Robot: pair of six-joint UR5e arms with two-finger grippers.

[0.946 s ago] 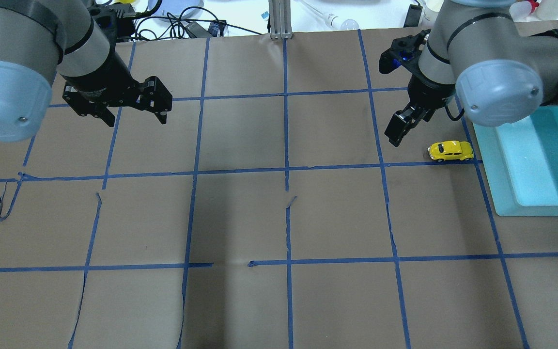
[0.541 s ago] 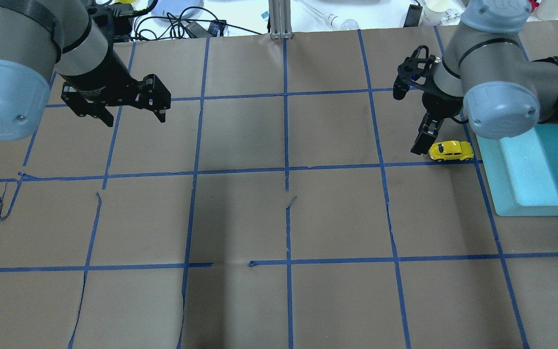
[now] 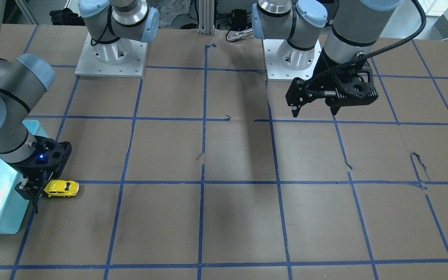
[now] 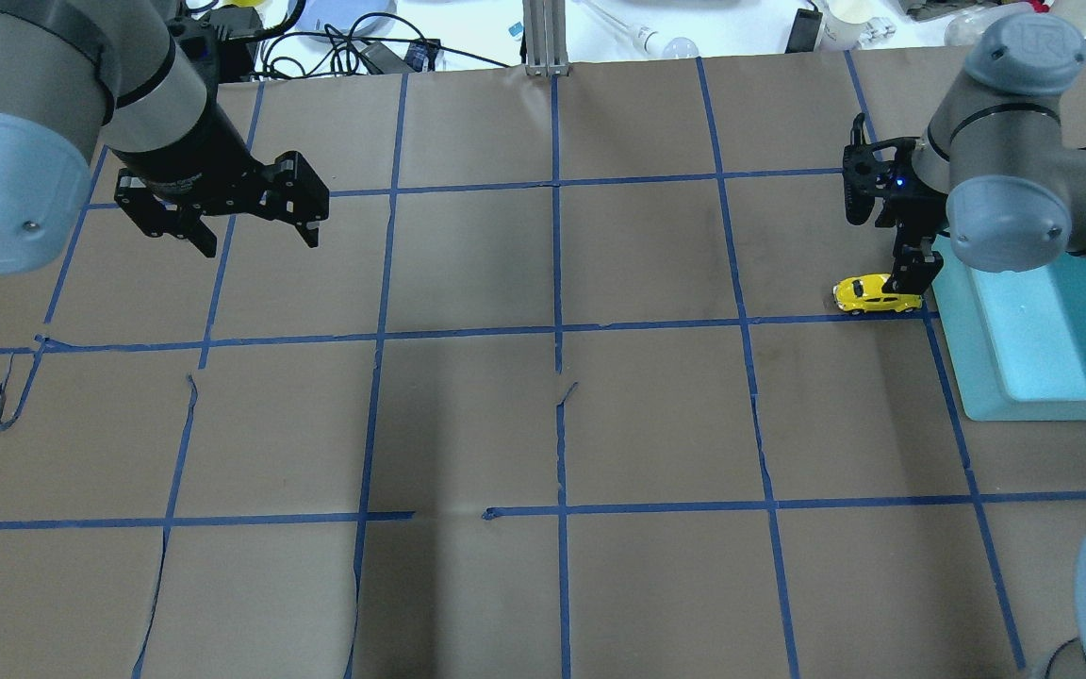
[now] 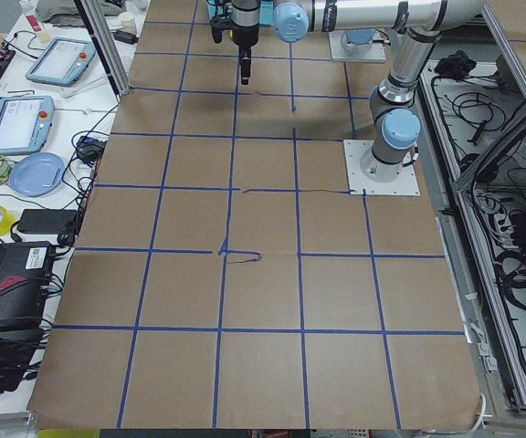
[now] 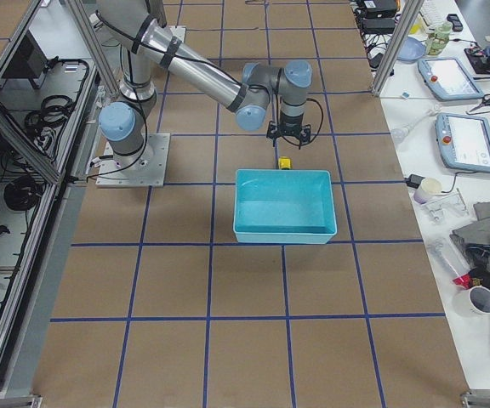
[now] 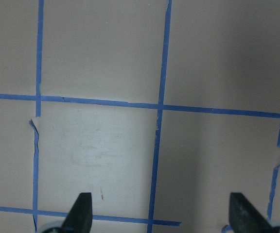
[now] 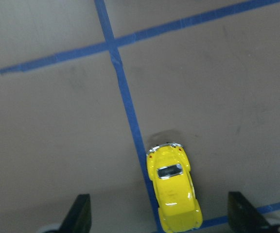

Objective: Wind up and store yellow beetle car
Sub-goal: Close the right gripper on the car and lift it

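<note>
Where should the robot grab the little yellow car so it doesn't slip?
Grip the yellow beetle car by its two long sides, near the middle, coming straight down. It stands on its wheels, its roof is round, and it is narrowest across. The open right gripper hangs above with one finger toward each side.

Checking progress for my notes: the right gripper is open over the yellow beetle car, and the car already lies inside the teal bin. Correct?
Not quite. The yellow beetle car is not inside the teal bin; it stands on the paper-covered table beside it, as the overhead exterior view shows. The right gripper is indeed open over it.
</note>
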